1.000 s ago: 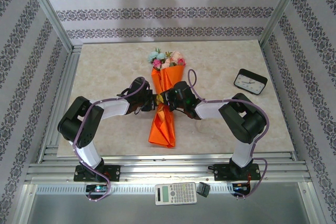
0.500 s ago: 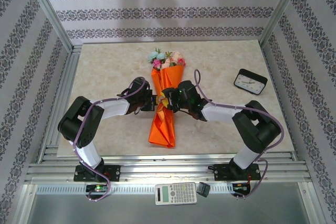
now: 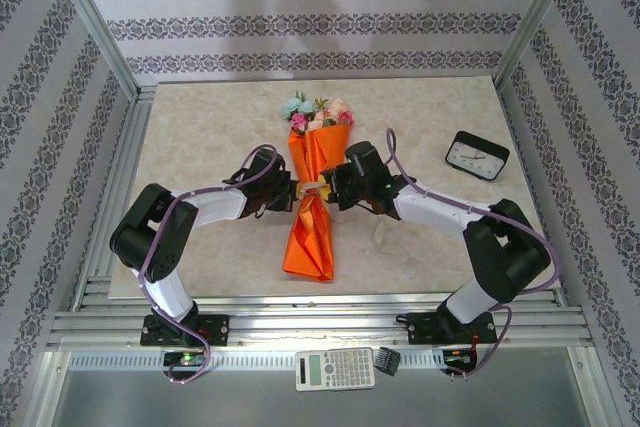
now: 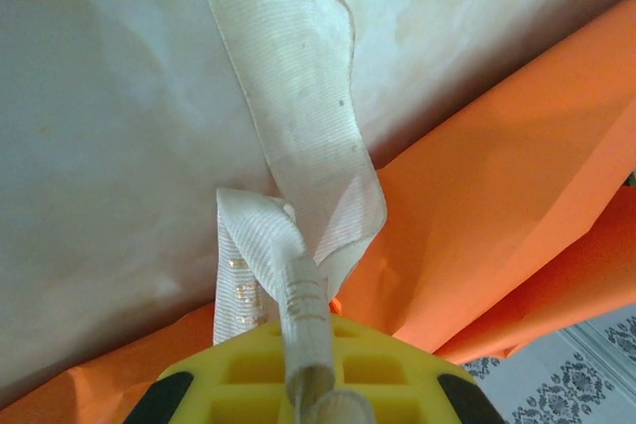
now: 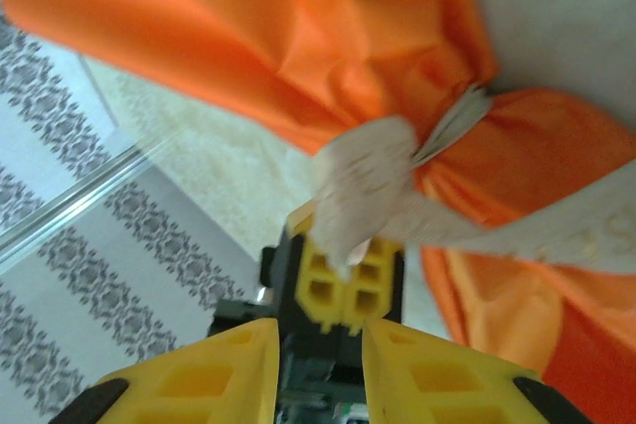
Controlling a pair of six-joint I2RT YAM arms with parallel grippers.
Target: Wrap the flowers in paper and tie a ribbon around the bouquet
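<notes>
The bouquet lies down the middle of the table, flowers point(image 3: 318, 112) at its far end and orange paper point(image 3: 310, 237) flaring toward me. A beige ribbon point(image 3: 312, 187) cinches its narrow waist. My left gripper point(image 3: 291, 193) sits just left of the waist, shut on a ribbon point(image 4: 298, 176) end that loops out of its yellow fingers point(image 4: 248, 369) over orange paper point(image 4: 497, 215). My right gripper point(image 3: 336, 185) is just right of the waist. Its jaws point(image 5: 320, 345) stand apart with nothing between them, facing the ribbon knot point(image 5: 368, 181), the paper point(image 5: 298, 37) and the left gripper's fingertips point(image 5: 343, 285).
A black clock point(image 3: 477, 155) lies at the right of the table. A calculator point(image 3: 335, 368) and a small dark object point(image 3: 388, 360) rest on the metal rail in front of the arm bases. Patterned walls and aluminium posts enclose the table.
My right gripper has opened, let go of the ribbon and drawn back to the right of the waist, its arm stretching out. The left gripper holds its ribbon end in place.
</notes>
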